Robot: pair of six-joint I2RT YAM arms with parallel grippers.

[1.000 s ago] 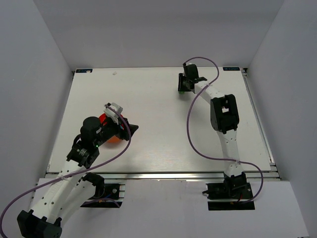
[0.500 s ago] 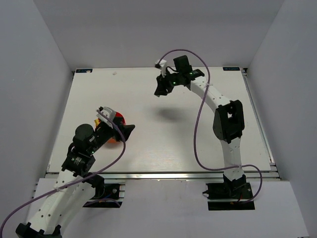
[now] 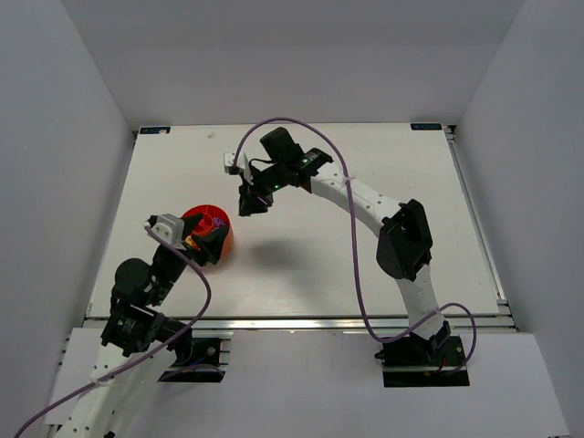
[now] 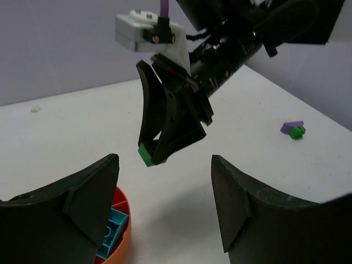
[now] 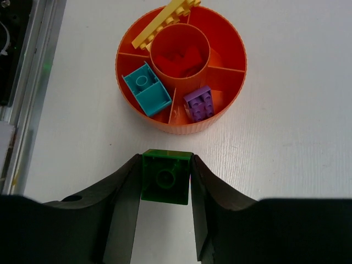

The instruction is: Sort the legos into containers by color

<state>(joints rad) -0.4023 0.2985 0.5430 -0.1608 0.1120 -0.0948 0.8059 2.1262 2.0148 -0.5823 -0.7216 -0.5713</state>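
At delivery step, gripping green brick (image 5: pixel 166 184) in right tool (image 5: pixel 165 165), left tool (image 4: pixel 164 181) wide and empty; next, advance to 12 o'clock and release over bare 2 o'clock compartment (image 5: pixel 220 47) of orange container (image 5: pixel 181 127)

From above, the left gripper (image 3: pixel 212 248) covers the near side of the orange container (image 3: pixel 205 217). The yellow brick (image 5: pixel 165 22) runs off the right wrist view's top edge. A white speck (image 4: pixel 36 108) is too small to name.
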